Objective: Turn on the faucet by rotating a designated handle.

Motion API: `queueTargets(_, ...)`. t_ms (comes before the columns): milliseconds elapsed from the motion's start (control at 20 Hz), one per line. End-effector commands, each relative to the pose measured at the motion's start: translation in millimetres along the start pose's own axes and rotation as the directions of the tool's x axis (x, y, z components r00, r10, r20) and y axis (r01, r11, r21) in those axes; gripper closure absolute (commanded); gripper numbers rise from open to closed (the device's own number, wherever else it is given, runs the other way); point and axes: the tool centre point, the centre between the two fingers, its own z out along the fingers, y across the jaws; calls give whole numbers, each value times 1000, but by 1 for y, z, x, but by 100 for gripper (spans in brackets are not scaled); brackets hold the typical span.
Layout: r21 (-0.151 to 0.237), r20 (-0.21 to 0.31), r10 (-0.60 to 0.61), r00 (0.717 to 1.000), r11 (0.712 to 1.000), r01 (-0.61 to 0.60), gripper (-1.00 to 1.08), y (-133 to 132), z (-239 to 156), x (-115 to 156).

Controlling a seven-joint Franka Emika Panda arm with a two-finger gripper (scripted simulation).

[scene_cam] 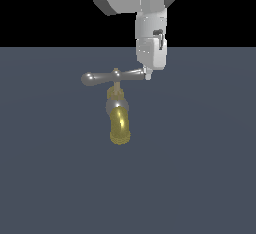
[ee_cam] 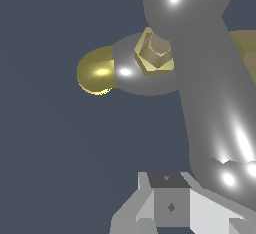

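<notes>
The end effector (scene_cam: 148, 76) hangs down from the upper right of the exterior view, its tip touching the handle (scene_cam: 112, 77) at that bar's right end. Whether it is open or closed I cannot tell. The faucet (scene_cam: 118, 118) sits mid-frame on the dark bench (scene_cam: 200, 168), with bare surface on every side. Only the wrist view shows the brass centre nut (ee_cam: 155, 53) close up.

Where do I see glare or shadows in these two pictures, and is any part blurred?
Exterior view: soft highlights on the handle and the brass spout; no cast shadow on the grey floor; the black background is unlit. Wrist view: strong white glare spots on the handle, which looks very large from closeness; nothing blurred.
</notes>
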Motion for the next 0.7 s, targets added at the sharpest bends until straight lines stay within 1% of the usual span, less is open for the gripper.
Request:
queueTargets(0, -10, 3, -4, 1000, 1000, 4, 108, 12, -1, 0)
queueTargets(450, -10, 3, -4, 1000, 1000, 5, 108, 37, -2, -3)
queueTargets(500, -10, 3, -4, 1000, 1000, 5, 108, 37, -2, -3)
queueTargets(550, -4, 6, 10, 1000, 1000, -10, 108, 30, -1, -11)
queueTargets(650, -4, 5, 8, 1000, 1000, -8, 108, 37, -1, -6)
